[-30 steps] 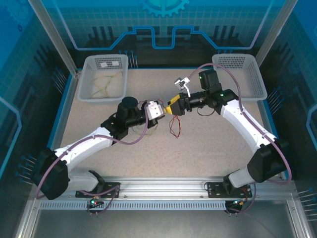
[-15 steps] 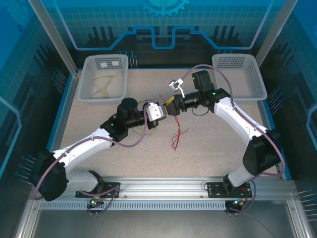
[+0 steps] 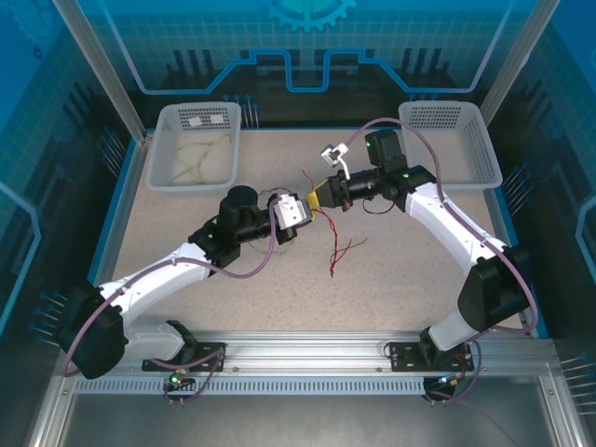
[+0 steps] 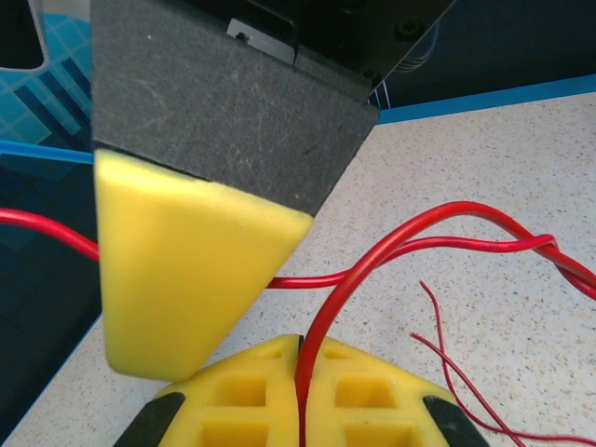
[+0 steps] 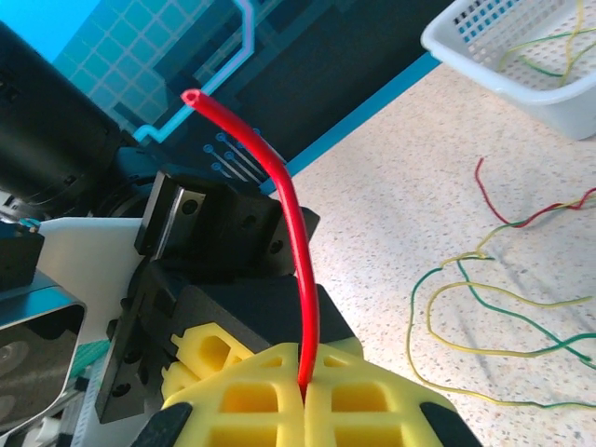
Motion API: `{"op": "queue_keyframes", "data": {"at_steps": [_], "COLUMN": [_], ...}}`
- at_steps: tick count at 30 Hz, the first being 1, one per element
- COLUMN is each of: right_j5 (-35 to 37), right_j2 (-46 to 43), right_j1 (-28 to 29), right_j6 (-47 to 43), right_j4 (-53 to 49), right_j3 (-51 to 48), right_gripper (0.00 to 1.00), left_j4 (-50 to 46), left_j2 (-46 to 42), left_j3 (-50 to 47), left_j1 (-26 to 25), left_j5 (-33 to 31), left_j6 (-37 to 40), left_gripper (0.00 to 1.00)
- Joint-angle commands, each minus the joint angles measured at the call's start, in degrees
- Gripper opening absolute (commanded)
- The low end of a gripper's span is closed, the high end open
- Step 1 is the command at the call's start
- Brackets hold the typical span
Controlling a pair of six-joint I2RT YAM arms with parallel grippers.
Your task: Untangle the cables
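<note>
Your right gripper (image 5: 305, 389), open a second ago, has just clamped shut on a red cable (image 5: 284, 186) rising from its jaws, nose to nose with the left gripper (image 4: 300, 377), pinched on red too, so pulling the strands apart looks possible.

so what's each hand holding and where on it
The left hand pinches a red cable partway along; the right hand pinches one just below its cut end.
</note>
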Motion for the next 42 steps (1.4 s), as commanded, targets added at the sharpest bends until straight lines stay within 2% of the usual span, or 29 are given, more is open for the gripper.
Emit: {"op": "queue_keyframes", "data": {"at_steps": [1,7,12,19,26,34,39,42], "right_j5": [6.95,19.18,29.57,43.50,47.67,52.60,54.45,54.11], "right_j2": [-4.22,-9.97,-13.16,-17.29,-23.51,-27.67,-30.38,-32.83], "right_j1": [-2.46,-8.80,-11.58,-18.12,-24.72,-32.06,-39.92,-44.93], "right_j6": [2.65,5.64,5.44,11.66,15.88,18.44,23.01,26.25], "right_j4": [1.20,2.48,0.60,0.50,2.04,-1.71,-3.17,-2.84], "right_j3": [-1.43,-5.75,-8.15,-12.36,-16.00,-15.77,-16.81,-18.21], "right_gripper": [0.00,0.00,0.00,0.00,0.00,0.00,0.00,0.00], "left_j4": [3.79,10.69,10.92,11.82,13.76,20.30,20.06,20.41], "left_j2": [-0.44,-2.34,-4.81,-8.76,-9.85,-8.87,-7.01,-6.13], "left_j3": [-0.34,-3.94,-4.10,-5.69,-8.00,-9.59,-8.09,-7.72], "left_j1": [0.13,1.15,2.32,4.73,10.26,15.91,17.97,18.60], "left_j5": [-1.19,-0.58,-0.18,-2.62,-7.53,-11.10,-14.76,-14.81], "left_j6": [-2.64,-5.91,-7.37,-9.05,-11.21,-17.84,-20.36,-21.69], "left_gripper": [0.00,0.00,0.00,0.00,0.00,0.00,0.00,0.00]}}
